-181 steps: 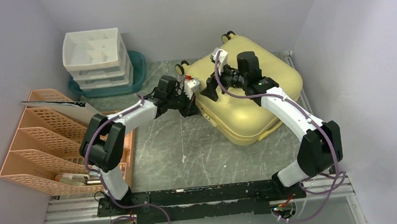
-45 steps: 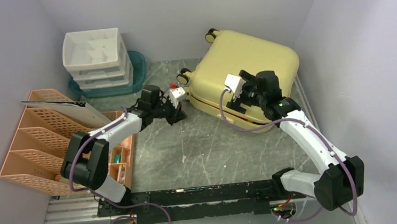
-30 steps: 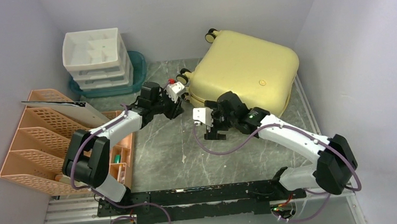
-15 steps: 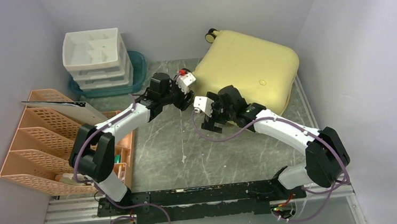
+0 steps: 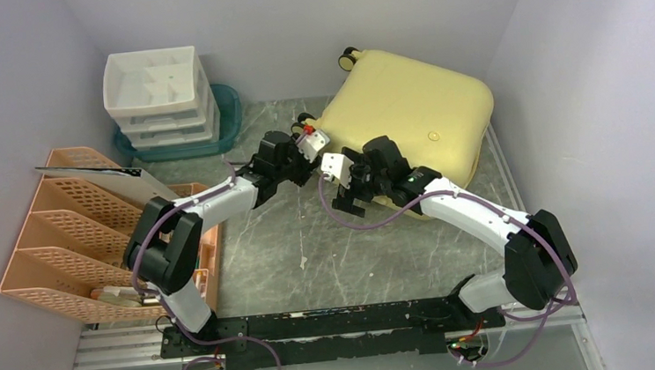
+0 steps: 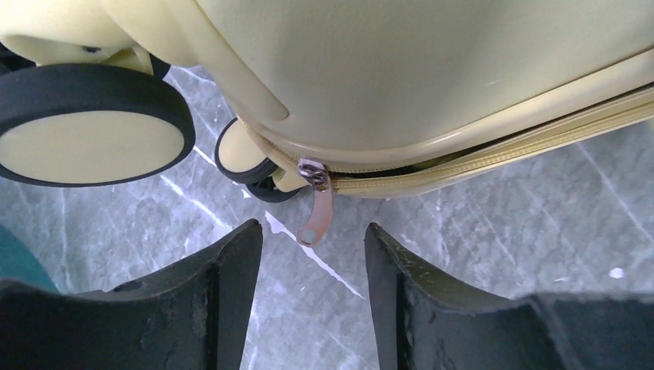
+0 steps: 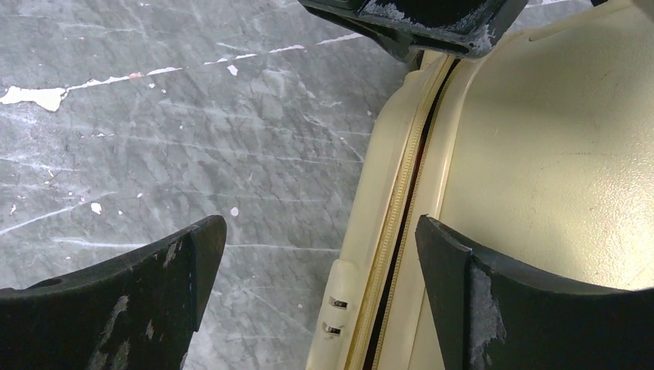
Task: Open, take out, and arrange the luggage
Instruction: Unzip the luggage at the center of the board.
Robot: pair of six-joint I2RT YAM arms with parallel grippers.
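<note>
Top external view: the luggage (image 5: 411,108), a pale yellow hard-shell suitcase with rounded corners and a smooth lid, lies flat at the far right of the grey marbled table (image 5: 312,257), close to the right wall. One black-and-yellow wheel (image 5: 348,59) shows at its far corner. Both arms reach to its near left edge. A white drawer unit (image 5: 158,92) on a teal tray (image 5: 228,113) stands at the far left, well apart from the luggage, and an orange file rack (image 5: 63,232) lies along the left wall.

In the left wrist view, the left pincer (image 6: 312,230) is partly open and holds nothing. The silver zipper pull (image 6: 316,212) hangs from the slider at the suitcase's corner, just in front of the gap between the two fingers. Two wheels with black tyres and yellow hubs sit beside it.

In the right wrist view, the right pincer (image 7: 318,223) is spread wide and grips nothing. It straddles the suitcase's edge, where a dark slit shows between the two yellow zipper tapes.
</note>
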